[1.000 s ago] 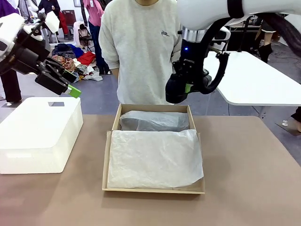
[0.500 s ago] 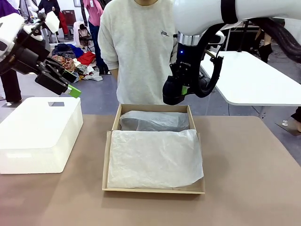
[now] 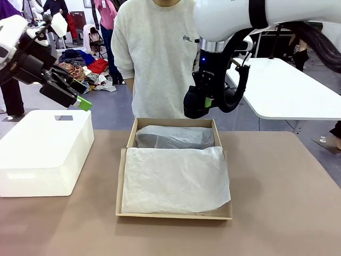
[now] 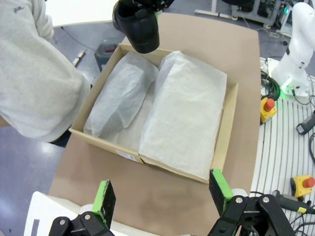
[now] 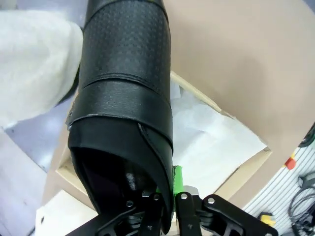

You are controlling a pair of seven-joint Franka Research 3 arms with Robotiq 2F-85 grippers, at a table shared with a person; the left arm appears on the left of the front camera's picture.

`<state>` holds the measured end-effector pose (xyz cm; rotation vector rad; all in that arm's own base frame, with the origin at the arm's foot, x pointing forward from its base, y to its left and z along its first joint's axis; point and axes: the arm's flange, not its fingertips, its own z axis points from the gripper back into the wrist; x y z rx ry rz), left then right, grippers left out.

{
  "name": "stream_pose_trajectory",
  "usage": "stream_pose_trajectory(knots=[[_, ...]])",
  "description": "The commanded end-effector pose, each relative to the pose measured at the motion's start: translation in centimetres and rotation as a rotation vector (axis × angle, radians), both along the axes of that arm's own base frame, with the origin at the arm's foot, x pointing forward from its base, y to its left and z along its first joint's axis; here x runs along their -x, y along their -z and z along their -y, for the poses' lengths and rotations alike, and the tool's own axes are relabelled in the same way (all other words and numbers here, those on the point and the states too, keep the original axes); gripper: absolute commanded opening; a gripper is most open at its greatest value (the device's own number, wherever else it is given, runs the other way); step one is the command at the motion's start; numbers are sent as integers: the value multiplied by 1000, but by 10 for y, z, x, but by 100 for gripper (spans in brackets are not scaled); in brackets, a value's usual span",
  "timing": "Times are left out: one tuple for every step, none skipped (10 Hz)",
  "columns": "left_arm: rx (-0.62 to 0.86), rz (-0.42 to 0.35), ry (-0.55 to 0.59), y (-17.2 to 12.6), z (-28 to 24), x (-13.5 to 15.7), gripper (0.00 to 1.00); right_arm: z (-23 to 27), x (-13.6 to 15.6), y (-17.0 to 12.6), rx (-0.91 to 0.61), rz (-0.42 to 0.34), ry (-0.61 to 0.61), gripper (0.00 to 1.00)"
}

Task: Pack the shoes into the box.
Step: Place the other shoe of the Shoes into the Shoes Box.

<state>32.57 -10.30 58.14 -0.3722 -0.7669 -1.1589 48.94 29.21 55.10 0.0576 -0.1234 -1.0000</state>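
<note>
Our right gripper is clamped on the back rim of one black shoe. The shoe juts out from its fingers above the far edge of the box, just in front of the person. White tissue paper lies across the box's inside, below the shoe. Our left gripper hangs with jaws wide above the white box, well apart from the shoe.

— Where does the box stand?
— In the middle of the table, with tissue paper lying in it. The bigger box sits to its left, apart from it.
— And the shoe?
— It hangs in the right gripper above the box's far edge, in front of the person. The left gripper hovers above the bigger box.
</note>
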Motion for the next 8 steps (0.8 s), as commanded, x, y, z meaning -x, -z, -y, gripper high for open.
stream_pose_trajectory(knots=[[10, 5, 20, 0, -1, -1, 100, -32, 15, -4, 64, 82, 216, 0], [10, 5, 20, 0, -1, -1, 100, -47, 21, -7, 42, 90, 283, 0], [10, 5, 20, 0, -1, -1, 100, -60, 26, -10, 25, 108, 343, 0], [10, 5, 20, 0, -1, -1, 100, -73, 30, -11, -5, 115, 413, 0], [10, 5, 20, 0, -1, -1, 100, -85, 32, -11, -70, 109, 470, 0], [10, 5, 20, 0, -1, -1, 100, -97, 34, -9, -123, 85, 527, 0], [10, 5, 20, 0, -1, -1, 100, -111, 36, -2, -142, 87, 567, 0], [10, 5, 20, 0, -1, -1, 100, -123, 38, 6, -157, 89, 553, 0]])
